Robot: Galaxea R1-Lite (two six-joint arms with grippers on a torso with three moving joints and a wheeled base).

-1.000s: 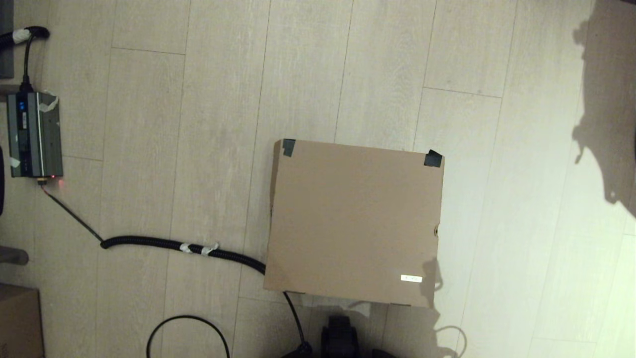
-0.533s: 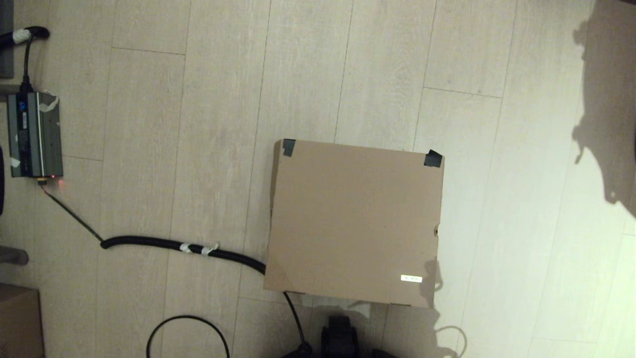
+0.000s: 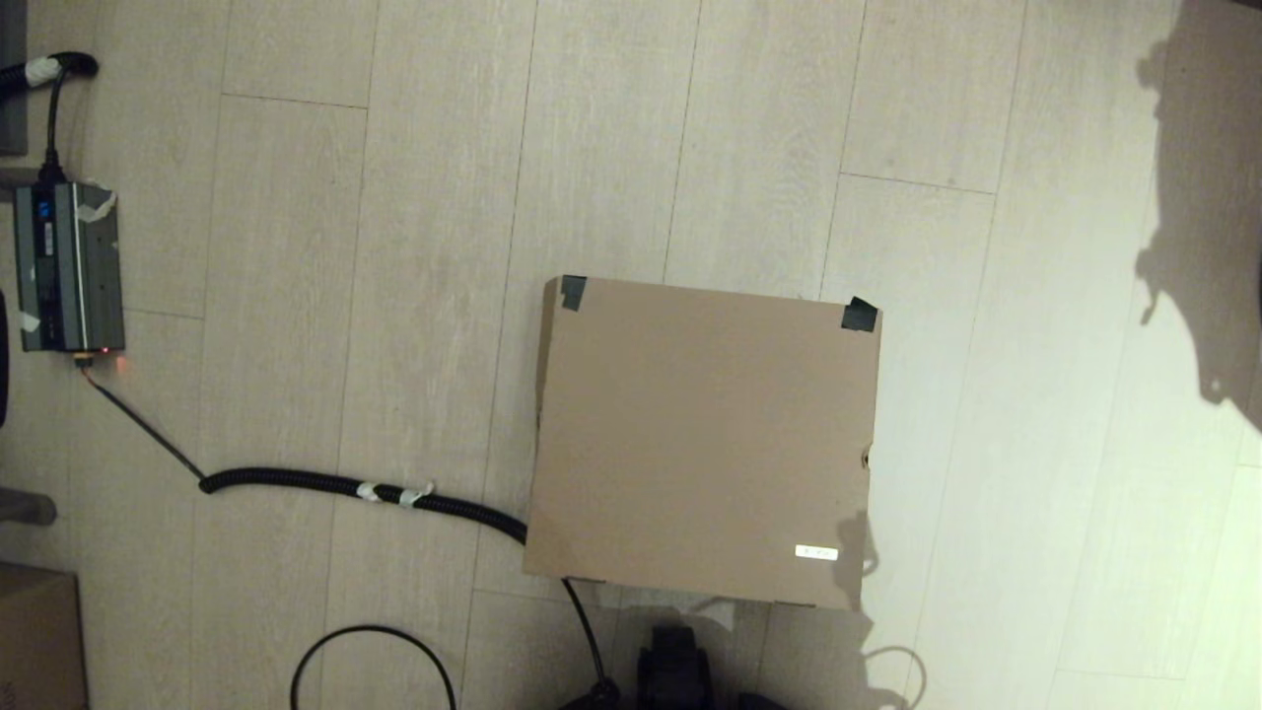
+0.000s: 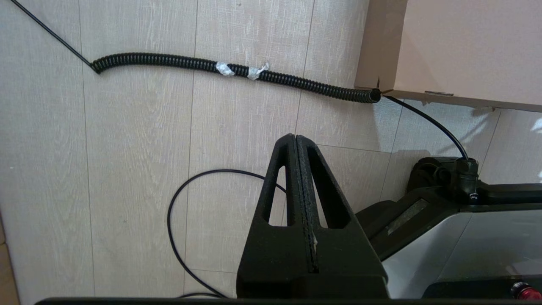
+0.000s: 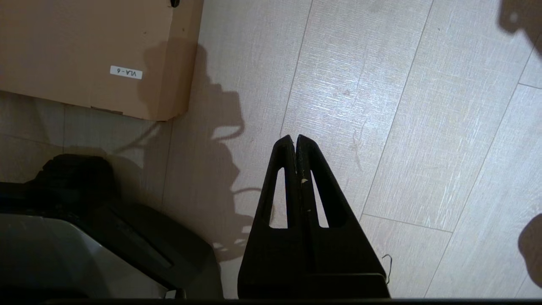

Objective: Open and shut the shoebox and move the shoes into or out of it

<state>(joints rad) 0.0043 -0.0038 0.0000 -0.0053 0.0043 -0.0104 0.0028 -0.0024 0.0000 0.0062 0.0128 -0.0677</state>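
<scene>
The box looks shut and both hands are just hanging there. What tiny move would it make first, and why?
Probably the right hand reaches toward the near edge of the shoebox to lift the lid: the lid lies flat and closed, no shoes show, and both hands, the left hand too, are shut over bare floor.

Shoebox (image 3: pixel 705 439): plain brown cardboard, black tape (image 3: pixel 572 292) on two lid corners, small white label (image 3: pixel 815 552) with dark lettering.

Floor (image 3: pixel 394 247): pale grey-beige planks, fine wood grain, thin dark seams.

Left gripper (image 4: pixel 295 137): matte black fingers. Ahead of their tips, a ribbed black conduit (image 4: pixel 237 74) with whitish tape wraps; beside them a thin glossy black cable (image 4: pixel 173 228).

Right gripper (image 5: pixel 295 138): matte black, pale flecks along the seam between the fingers.
</scene>
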